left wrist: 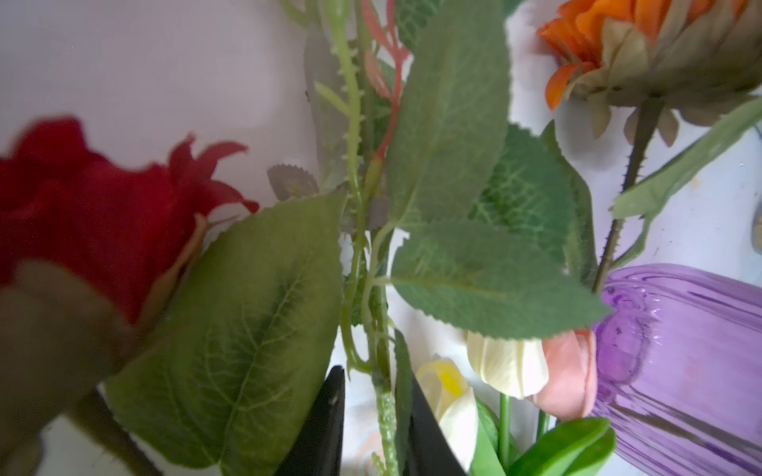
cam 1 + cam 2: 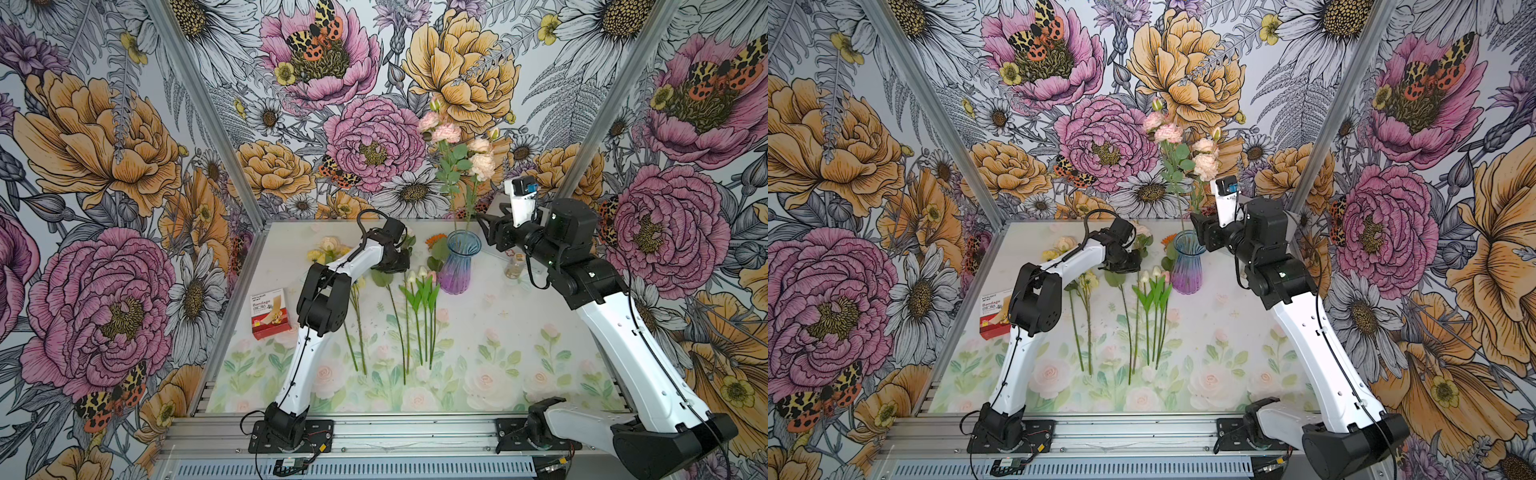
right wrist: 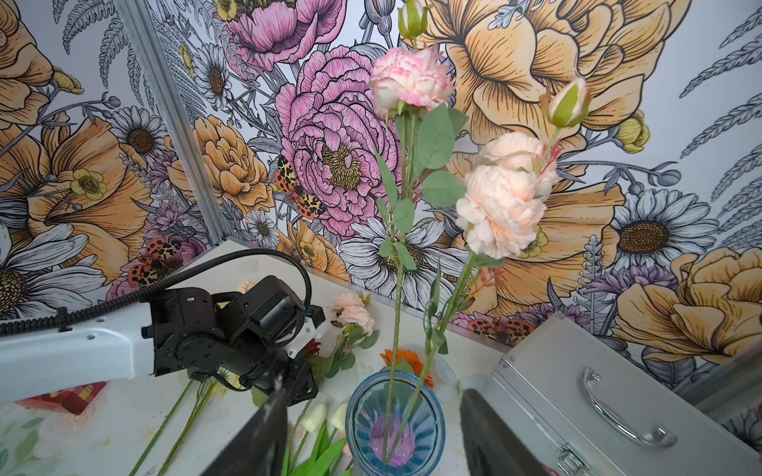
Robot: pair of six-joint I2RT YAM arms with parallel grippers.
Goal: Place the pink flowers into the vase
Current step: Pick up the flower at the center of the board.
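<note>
**Grasp at the far side of the table (image 2: 498, 332).** Two of the pink flowers (image 2: 482, 164) stand in the vase (image 2: 459, 261), their stems leaning through its narrow neck. A third, a pale peach bloom (image 3: 353, 310), lies on the table just beside the left gripper (image 1: 371, 391). The pink tulip bud (image 1: 571, 375) lies just beside the vase's purple base, next to the white tulips (image 1: 507, 362).

In the left wrist view the jaws stand narrowly apart astride a thorny green stem (image 1: 385, 416). Bare table shows between the stem and one finger, so this is not yet a pinch. This stem probably carries the peach bloom, but that is not certain, since a red rose (image 1: 82, 206) lies alongside. The right gripper (image 3: 371, 397) hangs spread and empty well above the vase's rim, beside the standing stems.

**Handling, as you should judge it.** Such a stem is likely light, stiff but springy, and top-heavy at the bloom, so expect it to swing when lifted. The moulded thorns give purchase. The cloth leaves (image 1: 247, 321) are soft and will slip, so take bare stem, not foliage. Hold near the middle, so that the cut end stays free to enter the neck. The vase is smooth ribbed glass, loaded high by its standing stems, and a sideways push at the rim could tip it.
</note>
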